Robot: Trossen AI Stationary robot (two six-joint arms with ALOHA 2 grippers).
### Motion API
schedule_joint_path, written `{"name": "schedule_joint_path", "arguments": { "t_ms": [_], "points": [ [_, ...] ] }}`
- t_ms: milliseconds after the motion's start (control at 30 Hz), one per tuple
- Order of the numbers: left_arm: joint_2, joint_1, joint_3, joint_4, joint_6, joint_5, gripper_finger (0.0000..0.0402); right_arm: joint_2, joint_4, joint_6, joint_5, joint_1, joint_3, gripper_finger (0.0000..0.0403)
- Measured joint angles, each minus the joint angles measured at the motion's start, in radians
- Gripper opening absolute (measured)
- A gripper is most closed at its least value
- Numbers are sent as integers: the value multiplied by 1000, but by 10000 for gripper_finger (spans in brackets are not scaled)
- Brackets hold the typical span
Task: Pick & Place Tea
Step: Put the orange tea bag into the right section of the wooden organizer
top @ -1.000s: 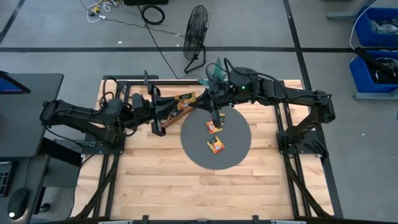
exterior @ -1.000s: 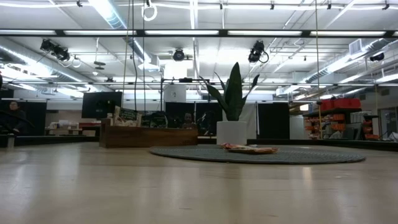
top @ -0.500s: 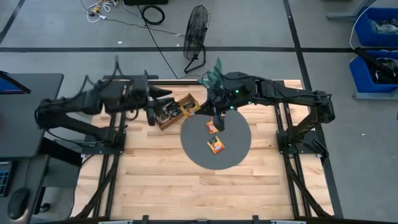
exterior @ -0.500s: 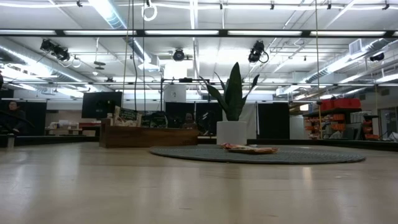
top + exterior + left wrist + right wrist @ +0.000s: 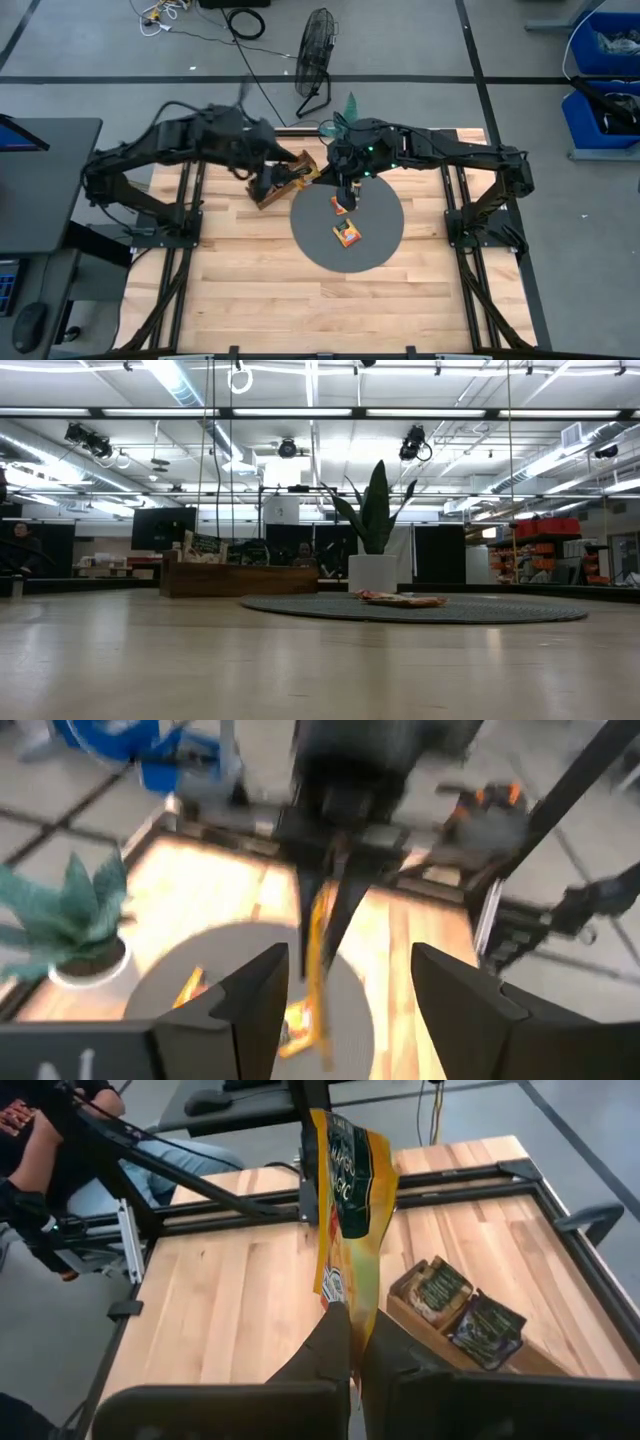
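A glossy yellow-orange sachet is being gripped; pale, smooth wood is showing on the table, matt grey on the mat

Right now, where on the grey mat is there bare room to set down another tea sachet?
The mat is bare on its right half and along its near edge. Its middle is taken by two sachets, and the far-left edge is crowded by the tray and the right gripper holding a sachet.

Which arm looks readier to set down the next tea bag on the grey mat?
Probably the right: its gripper is shut on a tea sachet above the round mat. The left gripper holds nothing, over the wooden tray.
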Motion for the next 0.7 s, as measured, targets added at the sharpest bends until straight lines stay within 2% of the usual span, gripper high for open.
{"name": "schedule_joint_path", "arguments": {
  "t_ms": [200,367,467,633,700],
  "points": [
    [52,1,-1,-66,3,0,209,-2,0,-7,0,0,0,0],
    [57,1,-2,-42,6,0,178,-1,-23,-11,0,0,0,0],
    [55,1,0,-44,55,-1,138,-1,-25,-15,0,0,0,0],
    [56,1,-1,-45,84,-1,36,-1,-25,-25,0,0,0,0],
    [58,1,-1,-45,85,-3,11,-2,-25,-36,-1,0,0,0]
  ]
}}
